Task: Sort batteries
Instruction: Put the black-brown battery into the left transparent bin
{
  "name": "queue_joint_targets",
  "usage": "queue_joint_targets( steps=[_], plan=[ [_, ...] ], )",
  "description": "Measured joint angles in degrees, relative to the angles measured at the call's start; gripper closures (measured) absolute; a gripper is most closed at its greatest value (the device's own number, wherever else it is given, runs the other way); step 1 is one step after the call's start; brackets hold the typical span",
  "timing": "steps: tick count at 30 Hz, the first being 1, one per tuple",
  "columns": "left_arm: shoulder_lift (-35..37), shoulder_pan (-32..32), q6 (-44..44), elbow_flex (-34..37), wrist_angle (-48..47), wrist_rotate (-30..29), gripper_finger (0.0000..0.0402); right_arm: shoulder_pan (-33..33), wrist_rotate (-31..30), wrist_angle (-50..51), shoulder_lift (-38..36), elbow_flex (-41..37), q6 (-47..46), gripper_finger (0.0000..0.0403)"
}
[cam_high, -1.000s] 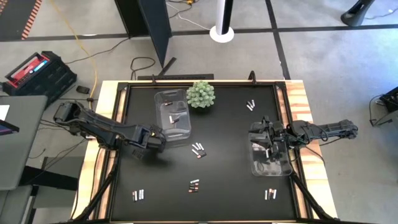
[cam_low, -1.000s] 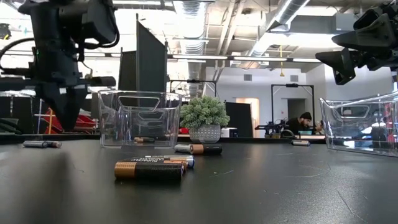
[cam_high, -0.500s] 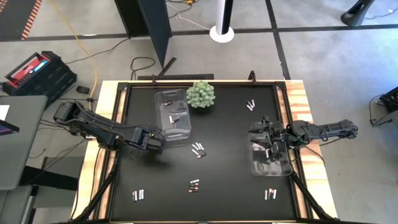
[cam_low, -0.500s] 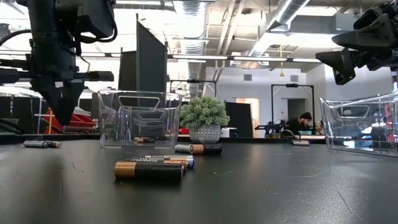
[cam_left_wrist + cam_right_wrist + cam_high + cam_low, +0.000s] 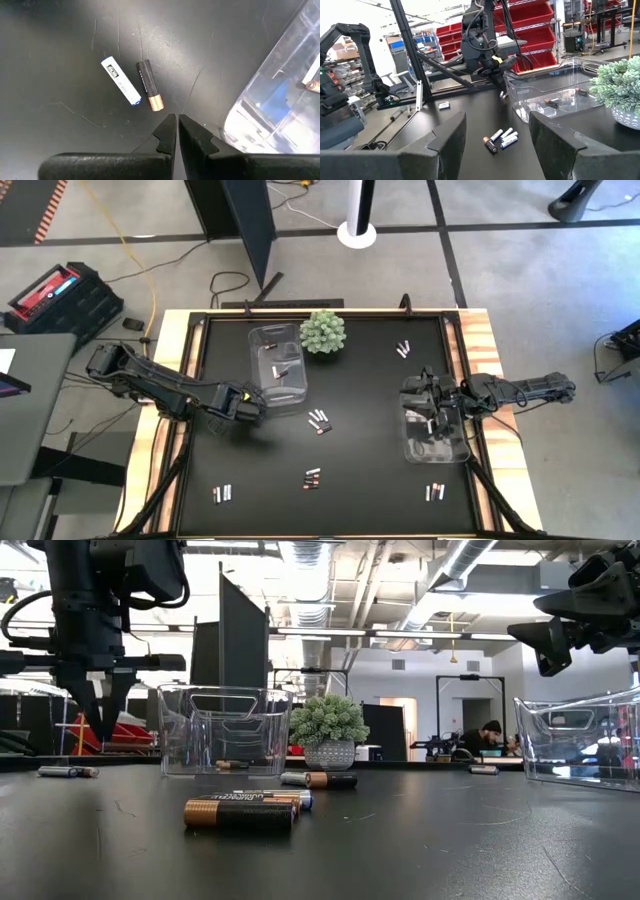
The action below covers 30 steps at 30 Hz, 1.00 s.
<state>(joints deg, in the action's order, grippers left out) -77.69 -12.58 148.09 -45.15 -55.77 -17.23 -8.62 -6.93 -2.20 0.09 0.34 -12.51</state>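
Small batteries lie scattered on the black table: a group (image 5: pixel 318 420) at the middle, more (image 5: pixel 311 477) toward the near edge, and pairs (image 5: pixel 223 493), (image 5: pixel 433 492), (image 5: pixel 403 348). My left gripper (image 5: pixel 247 406) hangs shut beside the left clear bin (image 5: pixel 278 370), pointing steeply down, its tips (image 5: pixel 103 730) above the table. Below it lie a white battery (image 5: pixel 121 81) and a dark, copper-ended battery (image 5: pixel 149 85), untouched. My right gripper (image 5: pixel 497 120) stands open and level over the right clear bin (image 5: pixel 437 438), holding nothing.
The left bin holds a few batteries (image 5: pixel 551 102). A green spiky plant in a pot (image 5: pixel 323 332) stands just to the right of that bin at the far middle. Raised wooden rails (image 5: pixel 170 430) border the table on both sides. People and shelves show in the room beyond.
My left gripper has stayed beside the left bin, shut, and has rolled a little about the line it points along. Nothing on the table has moved.
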Motion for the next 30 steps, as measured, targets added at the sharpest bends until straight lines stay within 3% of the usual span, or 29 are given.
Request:
queue_joint_targets(
  steps=[25, 30],
  plan=[
    [0.00, 0.02, -0.01, 0.01, 5.50, 0.00, 0.0386, 0.00, 0.00, 0.00, 0.00, 0.01, 0.00, 0.0168],
    [0.00, 0.63, 6.08, 0.01, 5.56, 0.02, 0.0386, 0.00, 0.00, 0.00, 0.00, 0.00, 0.00, 0.0168]
  ],
)
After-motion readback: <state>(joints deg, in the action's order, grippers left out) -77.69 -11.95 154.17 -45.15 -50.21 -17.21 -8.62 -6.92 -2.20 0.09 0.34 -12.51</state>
